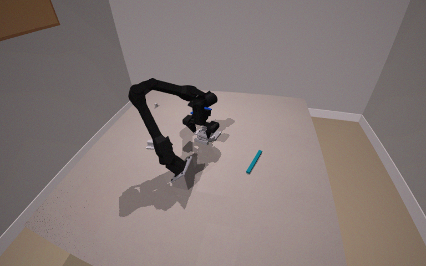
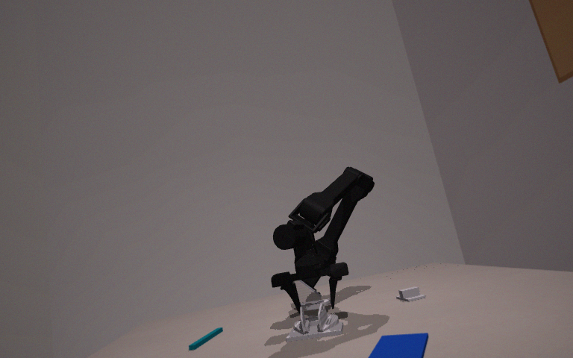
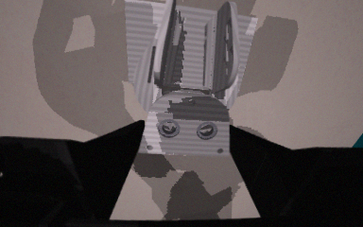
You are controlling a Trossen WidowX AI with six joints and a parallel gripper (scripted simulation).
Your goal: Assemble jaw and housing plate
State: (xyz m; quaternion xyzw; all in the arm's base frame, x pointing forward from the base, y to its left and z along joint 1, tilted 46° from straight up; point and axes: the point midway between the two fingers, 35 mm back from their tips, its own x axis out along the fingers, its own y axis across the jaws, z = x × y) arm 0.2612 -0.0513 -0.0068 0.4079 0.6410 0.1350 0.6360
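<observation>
My gripper (image 3: 184, 126) (image 1: 202, 127) (image 2: 314, 306) is shut on the grey housing plate (image 3: 189, 111) (image 1: 201, 133), one finger on each side edge. The plate has two round holes facing the wrist camera. It hangs just above the grey base (image 3: 194, 57) (image 2: 314, 333). Two jaws stand close together on the base: the left jaw (image 3: 167, 52) and the right jaw (image 3: 226, 52) (image 2: 323, 316). The plate's far edge overlaps the jaws' near ends in the wrist view. Whether it touches the stubs is hidden.
A teal bar (image 1: 254, 162) (image 2: 205, 338) lies on the table to one side of the base. A blue pad (image 2: 399, 346) lies beside the base. A small grey bracket (image 2: 409, 293) (image 1: 150, 144) sits near the arm's foot.
</observation>
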